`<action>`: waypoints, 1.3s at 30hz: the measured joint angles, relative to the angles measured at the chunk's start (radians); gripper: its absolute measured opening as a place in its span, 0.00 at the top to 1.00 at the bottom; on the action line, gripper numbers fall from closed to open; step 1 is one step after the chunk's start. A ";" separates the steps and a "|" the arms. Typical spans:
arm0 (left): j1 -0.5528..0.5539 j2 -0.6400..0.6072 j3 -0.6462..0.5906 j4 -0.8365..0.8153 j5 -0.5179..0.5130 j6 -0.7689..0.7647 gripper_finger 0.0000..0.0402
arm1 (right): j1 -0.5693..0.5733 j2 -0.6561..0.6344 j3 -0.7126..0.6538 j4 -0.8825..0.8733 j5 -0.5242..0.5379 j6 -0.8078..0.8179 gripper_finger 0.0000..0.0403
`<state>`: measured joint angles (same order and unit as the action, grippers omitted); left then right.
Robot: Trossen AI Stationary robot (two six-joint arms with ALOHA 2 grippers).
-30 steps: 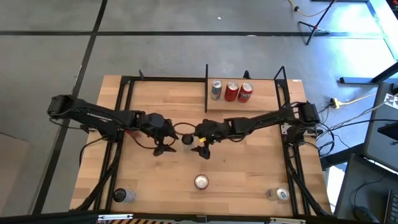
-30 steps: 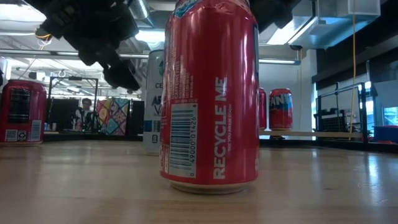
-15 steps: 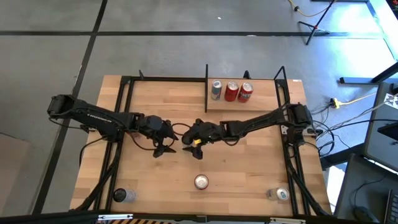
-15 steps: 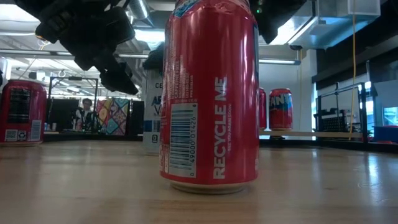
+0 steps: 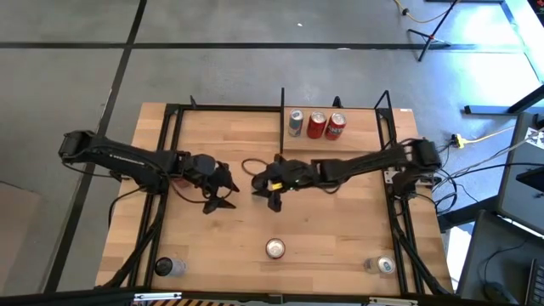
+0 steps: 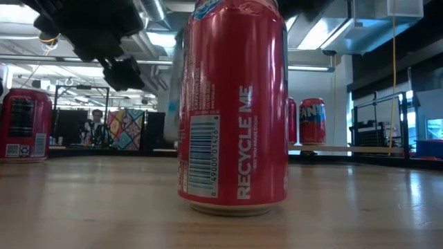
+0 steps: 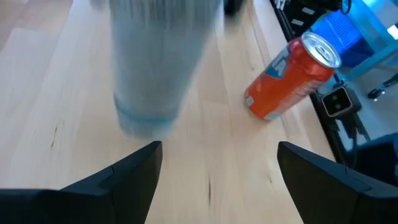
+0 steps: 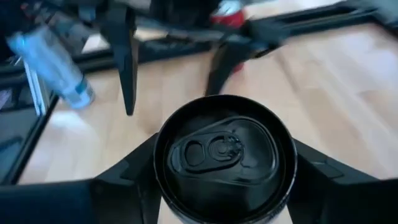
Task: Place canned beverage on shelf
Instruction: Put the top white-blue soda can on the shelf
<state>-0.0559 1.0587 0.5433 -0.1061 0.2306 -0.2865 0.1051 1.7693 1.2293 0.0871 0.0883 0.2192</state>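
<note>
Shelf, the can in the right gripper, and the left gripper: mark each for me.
shelf [image 5: 357, 144]: high view, bare board in front of its three cans.
black-topped can [image 8: 222, 151]: right wrist view, on its lid.
left gripper [image 7: 217, 171]: left wrist view, midway between its open fingertips.

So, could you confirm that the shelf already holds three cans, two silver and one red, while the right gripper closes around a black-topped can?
Not quite: the colours are swapped. The high view shows the shelf holding one silver can and two red cans. The rest stands: the right gripper sits around a black-topped can, seen in the right wrist view.
</note>
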 joint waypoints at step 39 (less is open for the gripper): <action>0.313 -0.137 0.070 0.188 -0.038 -0.339 0.22 | -0.892 -0.851 -0.100 -0.882 -0.212 -0.344 0.43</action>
<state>0.2567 0.9215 0.6136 0.0824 0.1930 -0.6257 -0.7867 0.9186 1.1290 -0.7952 -0.1240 -0.1249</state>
